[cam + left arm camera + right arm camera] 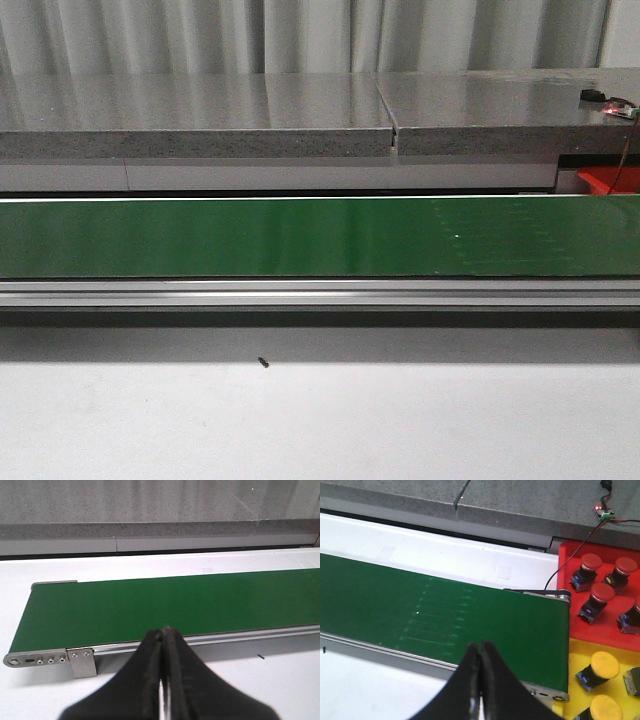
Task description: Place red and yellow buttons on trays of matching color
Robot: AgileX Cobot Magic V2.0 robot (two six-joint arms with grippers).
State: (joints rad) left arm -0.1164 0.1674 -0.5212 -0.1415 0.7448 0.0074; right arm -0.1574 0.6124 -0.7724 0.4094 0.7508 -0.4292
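A long green belt (pixel 300 237) ran across the white bench (pixel 320 420), with a grey stone counter (pixel 200 115) behind it. Nothing lay on the belt. Both arms hung over its near edge, the left gripper (pixel 163 632) near one end of the belt and the right gripper (pixel 480 645) near the other; each pair of black fingers (pixel 145 680) was pressed together and held nothing. Just past the belt's end by the right arm sat a red tray (pixel 600 585) holding red buttons (pixel 602 593), and next to it a yellow tray (pixel 580 655) holding yellow buttons (pixel 604 664). A small circuit board (pixel 603 513) with a red light lay on the counter, its black wire (pixel 570 555) leading down to the belt's end.
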